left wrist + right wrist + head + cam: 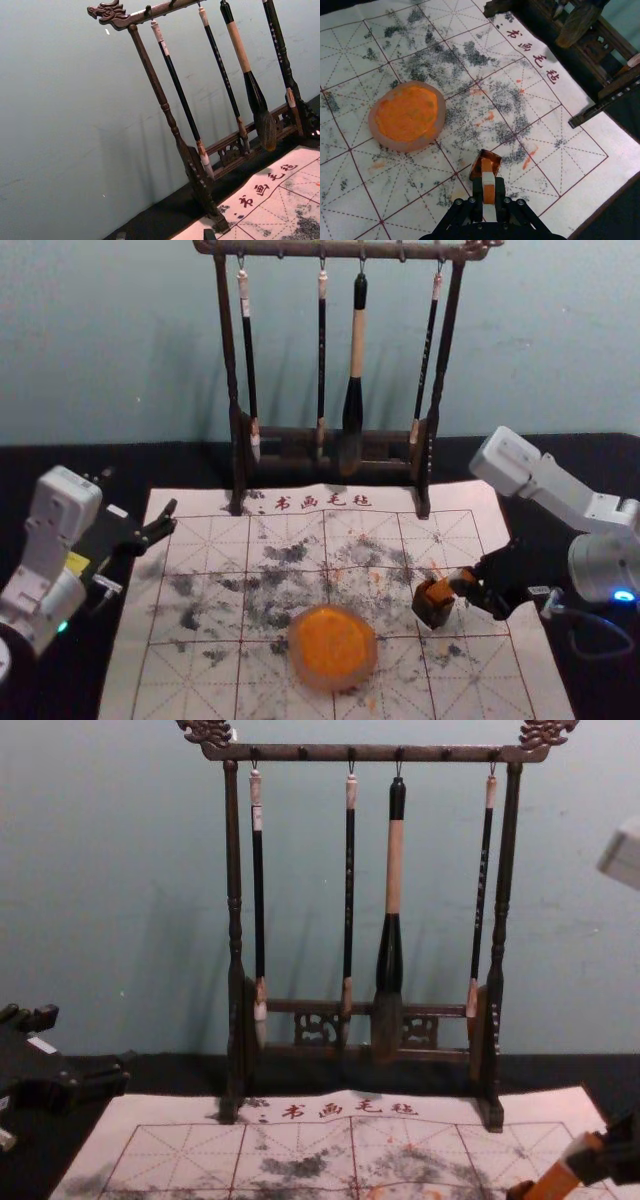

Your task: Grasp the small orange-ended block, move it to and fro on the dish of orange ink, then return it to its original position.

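My right gripper is closed around the small orange-ended block, right of the dish of orange ink. In the right wrist view, the block shows a pale middle band between the fingertips of the gripper. Its far end overlaps a small dark brown box; whether it sits inside is unclear. The chest view shows the block tilted. My left gripper is parked, open, at the mat's left; its fingertips edge into the left wrist view.
A dark wooden rack with several hanging brushes stands at the mat's back edge, before the wall. The white gridded mat is stained with dark ink smudges and small orange marks. Black table surface borders it.
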Robot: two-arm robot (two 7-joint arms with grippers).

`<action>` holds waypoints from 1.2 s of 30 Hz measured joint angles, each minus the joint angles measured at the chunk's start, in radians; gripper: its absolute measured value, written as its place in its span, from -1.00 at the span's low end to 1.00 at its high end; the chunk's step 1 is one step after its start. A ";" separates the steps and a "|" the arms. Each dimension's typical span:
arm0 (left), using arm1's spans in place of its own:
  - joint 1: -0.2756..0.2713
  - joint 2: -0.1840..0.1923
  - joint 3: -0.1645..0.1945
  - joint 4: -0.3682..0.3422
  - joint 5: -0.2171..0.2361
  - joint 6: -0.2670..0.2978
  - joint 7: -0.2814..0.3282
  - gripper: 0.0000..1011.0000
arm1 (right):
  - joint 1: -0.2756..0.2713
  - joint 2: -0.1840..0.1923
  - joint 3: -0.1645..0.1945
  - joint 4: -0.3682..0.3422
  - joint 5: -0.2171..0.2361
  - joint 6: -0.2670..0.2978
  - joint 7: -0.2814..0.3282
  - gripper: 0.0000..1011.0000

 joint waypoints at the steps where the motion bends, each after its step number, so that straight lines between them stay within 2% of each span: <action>1: 0.000 0.000 0.000 0.000 0.000 0.000 0.000 0.98 | 0.004 -0.003 -0.005 0.005 -0.003 0.003 0.002 -0.80; 20: 0.000 0.000 0.000 0.000 0.000 0.000 0.000 0.98 | 0.085 -0.030 -0.087 0.050 -0.075 0.054 0.056 -0.80; 36: 0.000 0.000 0.000 0.000 0.000 0.000 0.000 0.98 | 0.110 -0.049 -0.108 0.072 -0.105 0.084 0.076 -0.80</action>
